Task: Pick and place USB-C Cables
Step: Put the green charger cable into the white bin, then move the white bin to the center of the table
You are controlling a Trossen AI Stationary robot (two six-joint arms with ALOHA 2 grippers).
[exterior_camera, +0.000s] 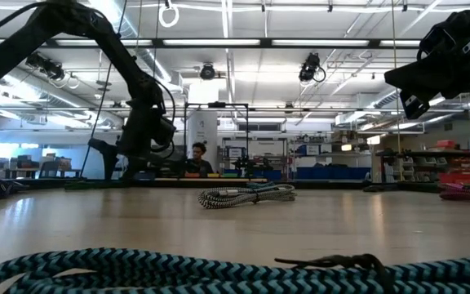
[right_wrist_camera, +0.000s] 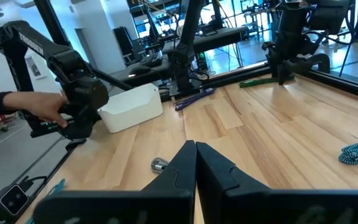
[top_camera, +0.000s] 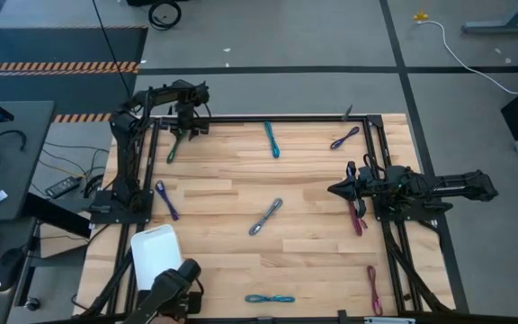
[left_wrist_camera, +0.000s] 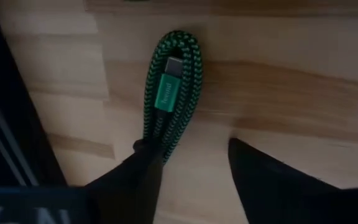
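Several short folded cables lie flat on the wooden table. A green one (top_camera: pixel 171 151) is near the far left corner. Others are teal (top_camera: pixel 271 139), purple (top_camera: pixel 344 138), purple (top_camera: pixel 166 200), grey (top_camera: pixel 265 217), teal (top_camera: pixel 270 298), magenta and magenta (top_camera: pixel 373 288). My left gripper (left_wrist_camera: pixel 188 146) is open above the green cable (left_wrist_camera: pixel 169 93), pointing down, and one finger hides the cable's end. My right gripper (right_wrist_camera: pixel 196 149) is shut and level over the table's right side, pointing left. A magenta cable (top_camera: pixel 358 216) lies beneath that arm. My left gripper comes from above at the green cable. One finger (left_wrist_camera: pixel 142 177) covers the cable's bound end (left_wrist_camera: pixel 157 140) while the other stands apart on bare wood. I cannot tell whether the finger touches the cable. The cable lies flat on the table.
A white tray (top_camera: pixel 154 252) sits at the near left corner, also seen as the tray (right_wrist_camera: pixel 132 106). Beside it a person's hand (right_wrist_camera: pixel 42 109) holds a dark device. A black frame (top_camera: pixel 367 117) edges the table. Bare wood lies around the grey cable (exterior_camera: pixel 247 194).
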